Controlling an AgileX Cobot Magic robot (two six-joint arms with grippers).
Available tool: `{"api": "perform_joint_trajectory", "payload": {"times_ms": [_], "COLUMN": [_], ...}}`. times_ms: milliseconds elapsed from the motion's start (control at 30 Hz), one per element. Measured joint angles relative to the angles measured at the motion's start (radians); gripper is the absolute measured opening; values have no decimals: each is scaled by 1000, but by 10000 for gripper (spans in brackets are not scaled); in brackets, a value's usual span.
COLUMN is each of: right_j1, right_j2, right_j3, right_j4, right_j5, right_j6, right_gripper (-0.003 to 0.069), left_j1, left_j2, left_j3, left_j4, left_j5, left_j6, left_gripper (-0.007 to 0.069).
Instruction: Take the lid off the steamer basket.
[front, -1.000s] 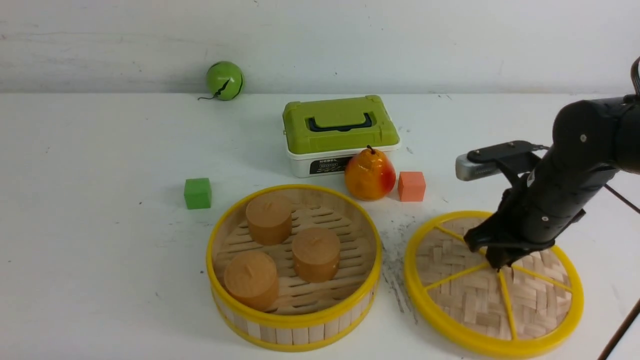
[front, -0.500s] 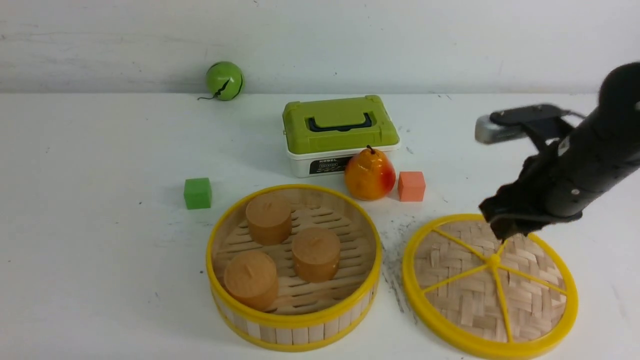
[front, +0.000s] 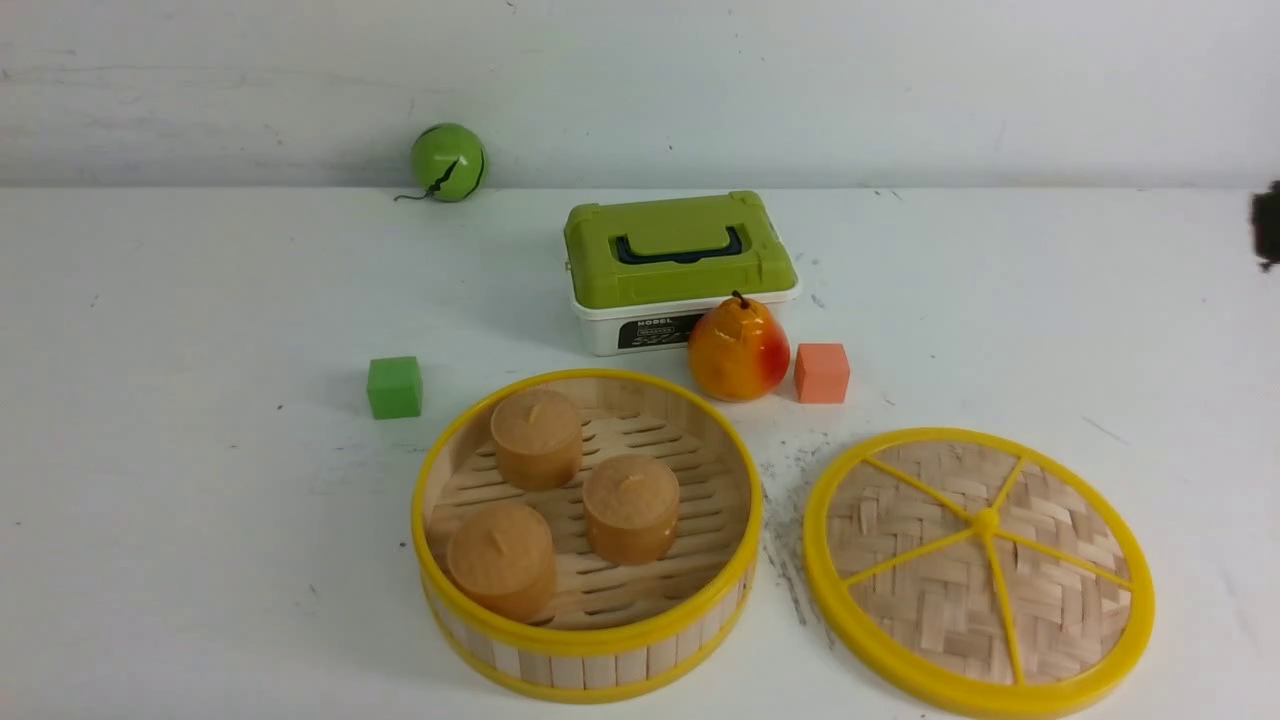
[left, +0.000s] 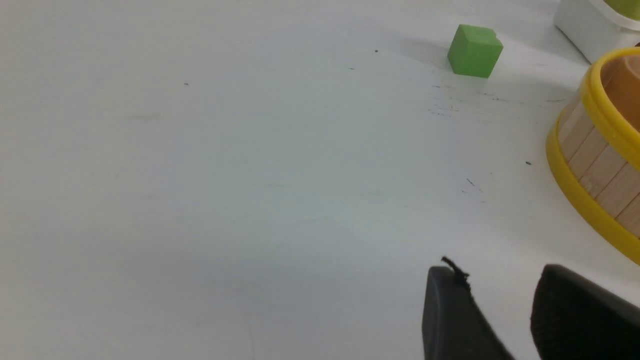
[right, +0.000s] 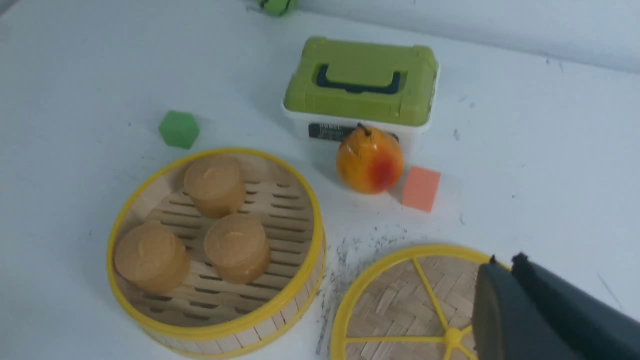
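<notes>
The steamer basket (front: 587, 640) stands uncovered at the front centre, with three brown round cakes (front: 631, 506) on its slatted floor. It also shows in the right wrist view (right: 220, 330) and the left wrist view (left: 595, 165). The lid (front: 980, 570) lies flat on the table to the basket's right, spokes up, apart from it; it also shows in the right wrist view (right: 400, 305). My right gripper (right: 505, 261) is shut and empty, high above the lid's edge. Only a dark bit shows at the front view's right edge. My left gripper (left: 495, 272) is open and empty above bare table left of the basket.
A white box with a green top (front: 680, 265) stands behind the basket, with a pear (front: 739, 348) and an orange cube (front: 822, 372) in front of it. A green cube (front: 394, 386) lies left of the basket. A green ball (front: 448, 161) rests by the back wall.
My right gripper has let go of the lid's hub, risen and pulled back to the right, almost out of the front view. The lid stays flat on the table.
</notes>
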Motion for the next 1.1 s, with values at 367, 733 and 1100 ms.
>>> {"api": "perform_joint_trajectory", "payload": {"times_ms": [367, 733, 1100], "right_j1": [0, 0, 0], "right_j2": [-312, -340, -359], "right_j3": [227, 256, 355], "right_j4": [4, -21, -15], "right_j5": [-106, -27, -154], "right_j6": [-2, -2, -2], "right_gripper": [11, 29, -20], "left_j1": [0, 0, 0], "left_j2": [0, 0, 0], "left_j3": [0, 0, 0], "left_j4": [0, 0, 0], "left_j5": [0, 0, 0], "left_j6": [0, 0, 0], "left_gripper": [239, 239, 239]}}
